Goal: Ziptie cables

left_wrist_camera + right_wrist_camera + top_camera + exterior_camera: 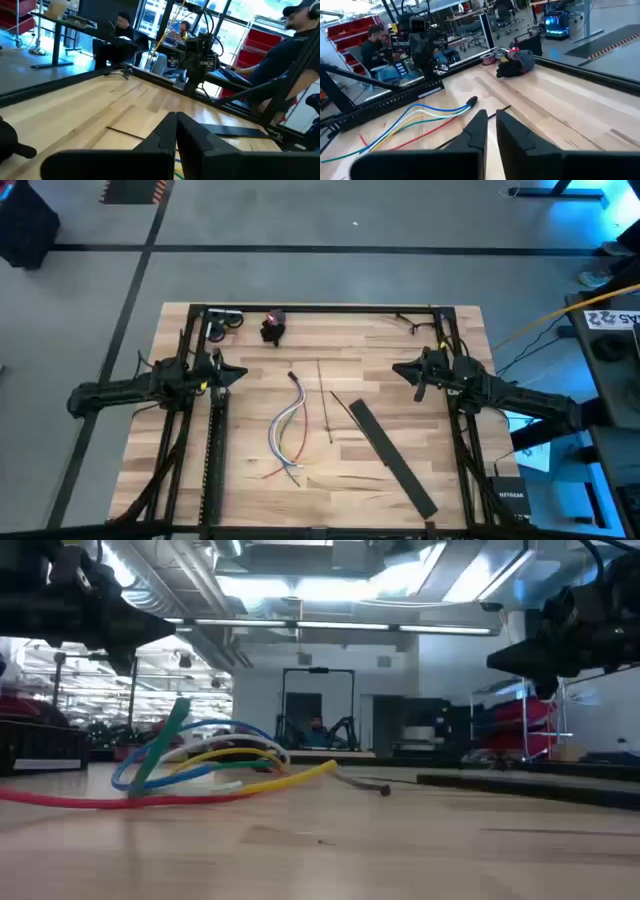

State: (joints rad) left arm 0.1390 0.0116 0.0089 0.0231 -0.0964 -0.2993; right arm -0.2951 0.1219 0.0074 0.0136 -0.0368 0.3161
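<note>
Seen from above: the left gripper [236, 372] hangs over the wooden table's [250, 350] left side with its fingers [162, 135] pressed together on nothing, well apart from the cables [289, 425], a loose bundle of curved wires lying unheld near the table's middle. Just right of the bundle lie thin zip-tie strips [326, 405] and a long flat black bar [392, 457] set diagonally. At the right side the right gripper [400, 370] hangs likewise, fingers [476, 131] nearly touching and holding nothing.
</note>
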